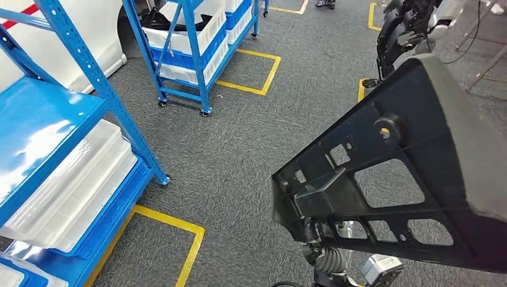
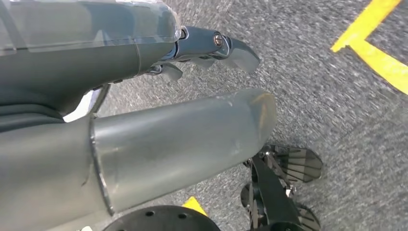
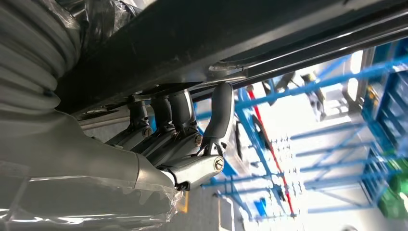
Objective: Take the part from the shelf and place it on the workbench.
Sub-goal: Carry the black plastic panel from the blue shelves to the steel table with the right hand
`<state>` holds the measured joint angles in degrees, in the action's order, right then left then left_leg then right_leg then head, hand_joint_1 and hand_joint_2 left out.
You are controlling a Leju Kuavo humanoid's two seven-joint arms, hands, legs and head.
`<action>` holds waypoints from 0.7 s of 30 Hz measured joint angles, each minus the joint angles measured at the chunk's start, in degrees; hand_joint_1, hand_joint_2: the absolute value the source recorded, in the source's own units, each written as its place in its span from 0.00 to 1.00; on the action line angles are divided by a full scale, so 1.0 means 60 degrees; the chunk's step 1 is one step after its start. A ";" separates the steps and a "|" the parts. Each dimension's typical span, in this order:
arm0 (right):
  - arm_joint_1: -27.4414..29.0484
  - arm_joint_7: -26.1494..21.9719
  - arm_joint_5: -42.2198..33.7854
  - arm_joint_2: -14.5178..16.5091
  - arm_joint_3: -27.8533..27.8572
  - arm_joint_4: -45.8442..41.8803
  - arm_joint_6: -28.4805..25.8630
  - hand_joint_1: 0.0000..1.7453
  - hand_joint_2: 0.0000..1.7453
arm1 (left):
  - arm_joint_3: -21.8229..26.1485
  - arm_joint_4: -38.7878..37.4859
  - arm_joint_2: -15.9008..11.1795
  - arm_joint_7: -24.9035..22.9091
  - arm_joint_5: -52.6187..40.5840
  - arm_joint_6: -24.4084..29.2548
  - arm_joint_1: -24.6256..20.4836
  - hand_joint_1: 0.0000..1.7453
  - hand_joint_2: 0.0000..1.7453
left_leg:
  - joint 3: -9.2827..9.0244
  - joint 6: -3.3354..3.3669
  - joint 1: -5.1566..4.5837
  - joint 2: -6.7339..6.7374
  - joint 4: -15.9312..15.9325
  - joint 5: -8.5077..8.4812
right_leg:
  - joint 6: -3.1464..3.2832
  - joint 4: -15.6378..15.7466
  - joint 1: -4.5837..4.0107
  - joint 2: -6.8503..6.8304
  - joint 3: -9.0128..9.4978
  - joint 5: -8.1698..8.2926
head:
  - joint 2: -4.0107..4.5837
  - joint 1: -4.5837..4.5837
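Note:
A large black plastic part (image 1: 418, 155) with several cut-outs fills the right side of the head view, lifted and tilted above the grey floor. My right hand (image 1: 326, 257) is under its lower edge. In the right wrist view the right hand (image 3: 183, 139) grips the part (image 3: 216, 38), with its dark fingers (image 3: 222, 113) pressed up against the underside. My left hand (image 2: 168, 120) hangs over the carpet and holds nothing; its fingers (image 2: 216, 45) are stretched out, apart from the thumb.
A blue shelf (image 1: 89, 78) with white trays (image 1: 66, 191) stands close on the left. A second blue rack on casters (image 1: 191, 48) is further back. Yellow tape outlines (image 1: 251, 72) mark the grey carpet. A dark machine (image 1: 400, 30) stands at the back right.

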<state>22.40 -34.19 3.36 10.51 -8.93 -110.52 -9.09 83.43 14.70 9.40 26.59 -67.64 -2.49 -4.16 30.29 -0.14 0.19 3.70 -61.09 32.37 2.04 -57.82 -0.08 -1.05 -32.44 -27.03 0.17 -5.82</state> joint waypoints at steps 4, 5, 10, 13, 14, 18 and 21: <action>0.0074 0.0042 -0.0027 0.0000 -0.0019 -0.0026 -0.0029 1.00 1.00 | 0.0000 0.0001 0.0012 -0.0023 -0.0012 0.0030 0.0068 0.00 0.00 | 0.0980 -0.0090 0.0065 -0.0540 -0.2092 0.0836 | 0.0041 -0.0032 0.0020 0.0441 -0.0039 0.0023 | 0.0000 0.0003; 0.0102 0.0050 -0.0039 0.0000 -0.0019 -0.0032 -0.0033 1.00 1.00 | 0.0001 0.0001 0.0013 -0.0027 -0.0015 0.0040 0.0084 0.00 0.00 | 0.0958 -0.0103 0.0076 -0.0552 -0.1994 0.0639 | 0.0032 -0.0071 0.0028 0.0576 -0.0049 0.0016 | 0.0000 0.0003; 0.0153 0.0064 -0.0057 0.0000 -0.0021 -0.0104 -0.0032 1.00 1.00 | 0.0003 0.0001 0.0028 -0.0032 -0.0029 0.0058 0.0103 0.00 0.00 | -0.0041 -0.0066 0.0169 -0.1319 0.0342 -0.0433 | -0.0178 -0.0348 0.0066 0.1164 -0.0191 -0.0065 | 0.0000 -0.0001; 0.0210 0.0070 -0.0062 0.0000 -0.0023 -0.0155 -0.0028 1.00 1.00 | 0.0003 0.0001 0.0062 -0.0035 -0.0038 0.0061 0.0087 0.00 0.00 | -0.0078 0.0115 0.0145 -0.1120 0.0429 -0.0469 | -0.0338 -0.0364 0.0100 0.1405 -0.0296 -0.0003 | 0.0000 -0.0001; 0.0237 0.0070 -0.0066 0.0000 -0.0023 -0.0173 -0.0026 1.00 1.00 | 0.0003 0.0003 0.0074 -0.0029 -0.0045 0.0066 0.0080 0.00 0.00 | -0.0097 0.0183 0.0154 -0.1006 0.0470 -0.0505 | -0.0376 -0.0453 0.0093 0.1277 -0.0346 -0.0064 | 0.0000 -0.0006; 0.0267 0.0075 -0.0099 -0.0005 -0.0022 -0.0210 0.0023 1.00 1.00 | 0.0003 0.0008 0.0091 -0.0005 -0.0079 0.0089 0.0102 0.00 0.00 | -0.0091 0.0311 0.0130 -0.0483 0.0533 -0.0542 | -0.0504 -0.2438 0.0071 0.0320 -0.1285 -0.1114 | 0.0000 -0.0015; 0.0282 0.0075 -0.0162 -0.0007 -0.0021 -0.0210 0.0049 1.00 1.00 | 0.0002 0.0008 0.0092 0.0002 -0.0110 0.0102 0.0112 0.00 0.00 | -0.0121 0.0314 0.0109 -0.0096 0.0529 -0.0494 | -0.0509 -0.2813 0.0078 0.0194 -0.1430 -0.0994 | 0.0000 -0.0015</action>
<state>24.10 -33.75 2.39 10.47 -9.06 -111.78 -8.79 83.44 14.75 9.95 26.60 -68.30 -1.88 -3.49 29.56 1.74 0.84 3.12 -57.91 29.41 -1.02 -74.69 0.39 0.11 -41.02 -32.99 0.17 -5.91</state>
